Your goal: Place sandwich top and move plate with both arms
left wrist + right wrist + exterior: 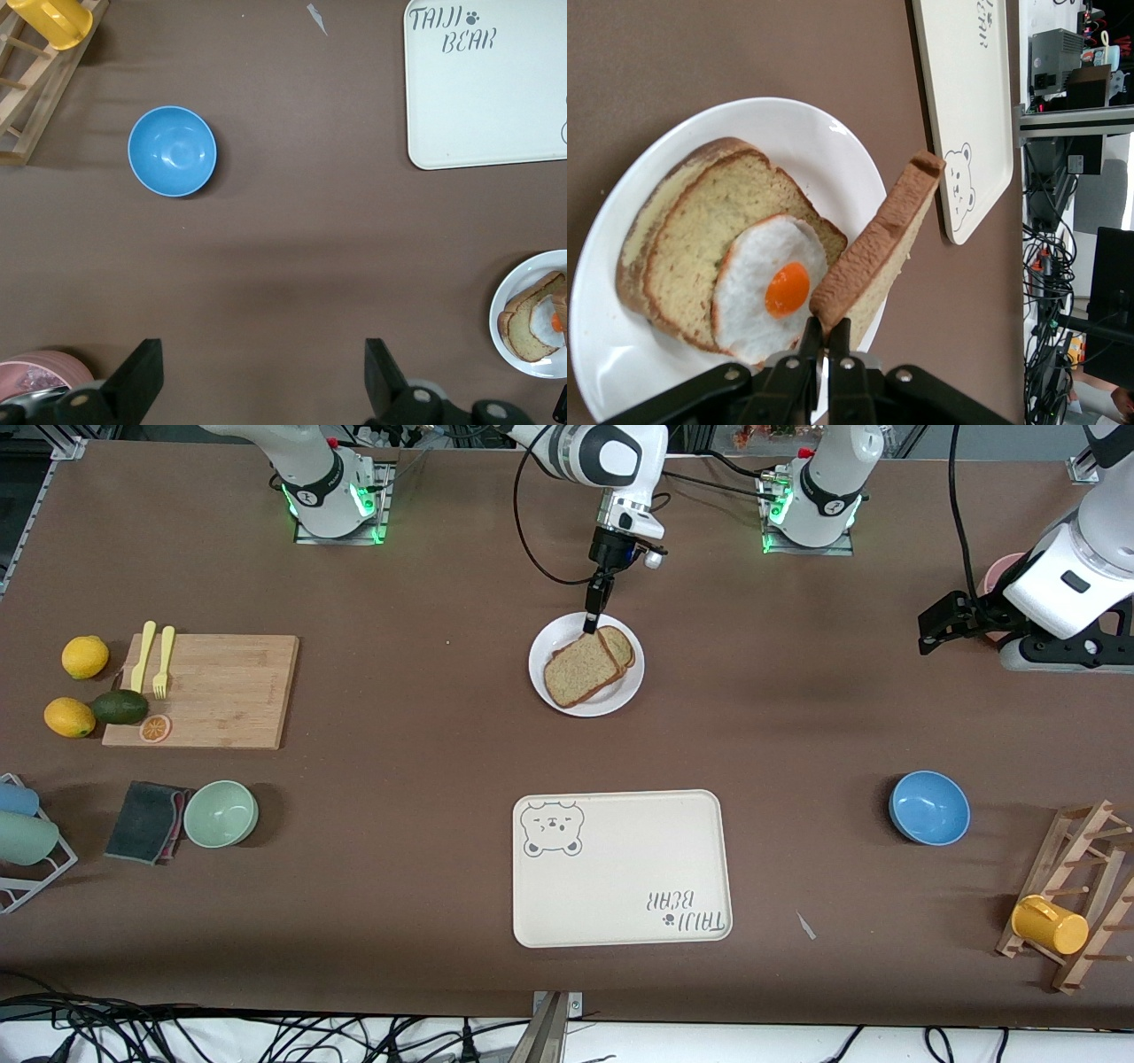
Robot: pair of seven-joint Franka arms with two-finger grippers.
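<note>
The white plate (pixel 611 703) sits mid-table, farther from the front camera than the bear tray. On it lies a bread slice with a fried egg (pixel 771 283). My right gripper (pixel 591 622) is shut on the crust edge of the sandwich top (pixel 580 670), a plain brown slice. It holds the slice tilted over the egg slice, and the right wrist view shows the slice edge-on (pixel 877 239) between the gripper (pixel 826 326) fingers. My left gripper (pixel 932 625) is open and empty, up over the table's left-arm end; it also shows in its wrist view (pixel 261 376).
The cream bear tray (pixel 620 868) lies nearer the front camera than the plate. A blue bowl (pixel 928 807), a wooden rack with a yellow mug (pixel 1050 924) and a pink dish (pixel 40 367) are at the left arm's end. A cutting board (pixel 208 689), fruit and a green bowl (pixel 221 813) are at the right arm's end.
</note>
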